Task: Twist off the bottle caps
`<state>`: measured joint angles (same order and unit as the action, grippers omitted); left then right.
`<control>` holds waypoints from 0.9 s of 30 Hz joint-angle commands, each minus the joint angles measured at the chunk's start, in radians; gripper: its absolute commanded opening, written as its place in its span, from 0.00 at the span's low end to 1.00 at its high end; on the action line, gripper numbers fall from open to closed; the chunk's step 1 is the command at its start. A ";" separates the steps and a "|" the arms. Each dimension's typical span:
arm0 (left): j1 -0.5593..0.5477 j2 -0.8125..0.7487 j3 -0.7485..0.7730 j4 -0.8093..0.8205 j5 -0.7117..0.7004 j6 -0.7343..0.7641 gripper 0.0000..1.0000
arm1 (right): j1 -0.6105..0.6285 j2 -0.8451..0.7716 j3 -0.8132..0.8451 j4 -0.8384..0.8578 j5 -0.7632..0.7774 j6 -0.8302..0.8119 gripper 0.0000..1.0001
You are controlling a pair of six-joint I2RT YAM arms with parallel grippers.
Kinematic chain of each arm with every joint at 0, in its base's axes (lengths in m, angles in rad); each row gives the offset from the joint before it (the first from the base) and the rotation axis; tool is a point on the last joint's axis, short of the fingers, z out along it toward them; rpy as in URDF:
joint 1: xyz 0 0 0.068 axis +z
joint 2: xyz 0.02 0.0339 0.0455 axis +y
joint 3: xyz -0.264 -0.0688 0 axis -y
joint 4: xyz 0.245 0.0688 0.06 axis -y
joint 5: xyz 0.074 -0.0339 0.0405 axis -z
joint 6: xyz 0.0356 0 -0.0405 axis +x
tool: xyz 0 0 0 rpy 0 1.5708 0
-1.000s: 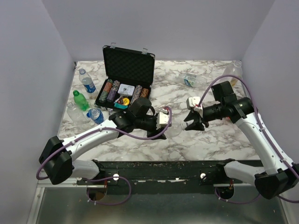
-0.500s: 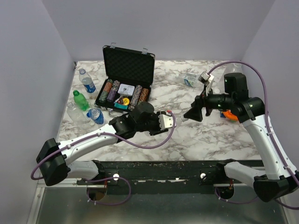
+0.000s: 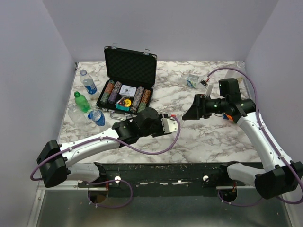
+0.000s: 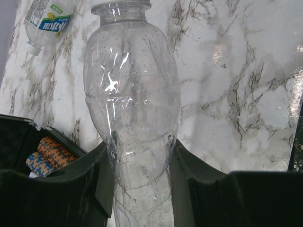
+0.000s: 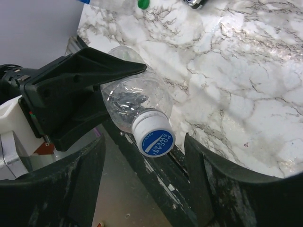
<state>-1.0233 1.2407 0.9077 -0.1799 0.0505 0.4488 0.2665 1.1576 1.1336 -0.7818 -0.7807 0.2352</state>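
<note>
where the two arms meet near the middle of the top view, the left tool (image 3: pixel 176 119) is clamped on a clear bottle (image 4: pixel 132 94). in the left wrist view its black fingers (image 4: pixel 97 182) press against both sides of the bottle's lower body. the neck points to the top of the frame, over the marble surface (image 4: pixel 236 94). small droplets show on the bottle's inner wall.

in the right wrist view the same bottle lies at centre frame, gripped from the left by the left tool. its cap (image 5: pixel 154 137), white-sided with a blue printed top, is seated on the neck. the right tool (image 5: pixel 144 156) stands fairly wide, one finger on either side of the cap with a clear gap on each side. no contact with the cap is seen. in the top view this tool sits right of centre, facing the left one.

other items noted in the top view:
- an open black poker chip case (image 3: pixel 130 71) at upper centre, holding rows of chips (image 3: pixel 125 94)
- a green bottle (image 3: pixel 81 101) at the left
- a blue-labelled bottle (image 3: pixel 87 84) just above the green one
- a second blue-labelled bottle (image 3: pixel 97 117) below the green one
- a labelled bottle on its side (image 3: pixel 193 80) at the upper right of centre
</note>
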 commanded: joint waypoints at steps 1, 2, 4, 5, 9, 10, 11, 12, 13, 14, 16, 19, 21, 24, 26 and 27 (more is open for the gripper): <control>-0.008 -0.007 -0.001 0.023 -0.034 0.008 0.00 | -0.001 -0.003 -0.017 0.039 -0.084 0.033 0.71; -0.008 -0.007 -0.001 0.022 -0.031 0.007 0.00 | -0.001 0.001 -0.020 0.041 -0.088 0.033 0.70; -0.008 -0.009 -0.001 0.022 -0.032 0.007 0.00 | -0.001 0.007 -0.023 0.044 -0.089 0.035 0.69; -0.008 -0.012 -0.001 0.023 -0.029 0.007 0.00 | -0.001 0.008 -0.023 0.047 -0.089 0.035 0.69; -0.008 -0.015 -0.004 0.026 -0.026 0.010 0.00 | -0.001 0.016 -0.017 0.059 -0.104 0.033 0.57; -0.008 -0.015 -0.004 0.026 -0.026 0.010 0.00 | -0.001 0.019 -0.017 0.065 -0.106 0.032 0.52; -0.008 -0.017 -0.004 0.028 -0.024 0.010 0.00 | -0.001 0.016 -0.018 0.069 -0.111 0.026 0.49; -0.008 -0.018 -0.004 0.028 -0.023 0.010 0.00 | -0.001 0.013 -0.020 0.069 -0.111 0.023 0.41; -0.008 -0.020 -0.006 0.026 -0.020 0.010 0.00 | -0.001 0.008 -0.023 0.072 -0.111 0.016 0.38; -0.008 -0.021 -0.006 0.030 -0.014 0.010 0.00 | -0.001 0.004 -0.026 0.075 -0.112 0.010 0.33; -0.008 -0.029 -0.006 0.026 0.012 0.005 0.00 | -0.001 -0.006 -0.031 0.076 -0.120 -0.008 0.26; -0.003 -0.044 -0.007 0.019 0.072 0.004 0.00 | -0.001 -0.019 -0.031 0.064 -0.178 -0.101 0.15; 0.000 -0.052 -0.004 0.000 0.132 0.007 0.00 | -0.001 -0.029 -0.026 0.040 -0.198 -0.184 0.13; 0.009 -0.057 0.008 -0.032 0.248 0.005 0.00 | 0.000 -0.035 -0.003 -0.040 -0.285 -0.424 0.10; 0.017 -0.053 0.020 -0.053 0.326 -0.002 0.00 | 0.000 -0.019 0.047 -0.188 -0.372 -0.694 0.08; 0.023 -0.049 0.026 -0.070 0.381 -0.007 0.00 | 0.005 -0.001 0.086 -0.306 -0.393 -0.850 0.08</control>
<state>-1.0069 1.1950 0.9035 -0.2153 0.1650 0.4450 0.2535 1.1412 1.1187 -0.8116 -0.9424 -0.0887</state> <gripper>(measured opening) 0.483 0.354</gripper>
